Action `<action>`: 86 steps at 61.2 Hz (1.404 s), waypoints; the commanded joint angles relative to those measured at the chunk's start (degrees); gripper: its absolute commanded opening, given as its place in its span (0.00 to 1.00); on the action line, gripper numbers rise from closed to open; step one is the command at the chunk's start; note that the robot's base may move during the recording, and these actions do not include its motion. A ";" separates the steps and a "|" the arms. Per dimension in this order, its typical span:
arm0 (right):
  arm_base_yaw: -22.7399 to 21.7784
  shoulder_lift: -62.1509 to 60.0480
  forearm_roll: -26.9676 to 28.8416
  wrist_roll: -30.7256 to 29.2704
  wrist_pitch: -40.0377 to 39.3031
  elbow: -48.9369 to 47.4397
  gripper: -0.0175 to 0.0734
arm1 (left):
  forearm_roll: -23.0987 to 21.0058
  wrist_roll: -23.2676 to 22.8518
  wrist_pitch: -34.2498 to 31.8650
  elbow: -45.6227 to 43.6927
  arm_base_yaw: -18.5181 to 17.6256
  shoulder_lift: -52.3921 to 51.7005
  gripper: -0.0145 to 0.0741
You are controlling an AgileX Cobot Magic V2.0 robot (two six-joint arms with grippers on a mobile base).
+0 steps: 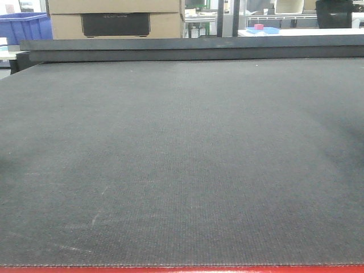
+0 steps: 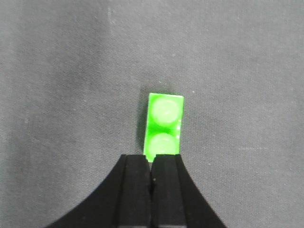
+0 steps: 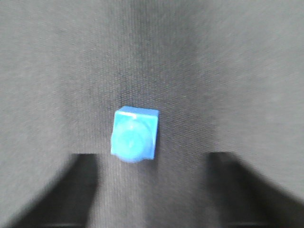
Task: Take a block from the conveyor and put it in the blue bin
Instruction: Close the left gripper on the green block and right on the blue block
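The conveyor (image 1: pixel 182 159), a wide dark grey woven belt, fills the front view; neither a block nor a gripper shows there. A blue bin (image 1: pixel 23 25) stands beyond its far left corner. In the left wrist view a green two-stud block (image 2: pixel 164 126) lies on the belt, its near end at the tips of my left gripper (image 2: pixel 152 159), whose jaws are shut against each other. In the blurred right wrist view a small blue block (image 3: pixel 134 134) lies on the belt just ahead of my open right gripper (image 3: pixel 153 164), roughly centred between the fingers.
A raised dark rail (image 1: pixel 193 48) runs along the belt's far edge, with a cardboard box (image 1: pixel 116 20) behind it. A red frame edge (image 1: pixel 182 269) borders the near side. A small pink item (image 1: pixel 259 27) sits on a far table at the back right.
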 commanded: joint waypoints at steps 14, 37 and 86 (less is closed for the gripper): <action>0.15 7.95 0.47 1.77 -4.24 -0.37 0.67 | -0.76 -0.28 -0.02 -0.50 0.29 -0.09 0.04; 3.80 12.54 0.58 1.77 -7.16 -0.37 0.67 | -0.74 -0.84 0.07 -0.50 0.29 -0.09 0.04; 4.41 12.87 -3.19 5.57 -3.95 -0.28 0.65 | -0.74 -1.78 0.87 -0.50 0.29 -0.09 0.04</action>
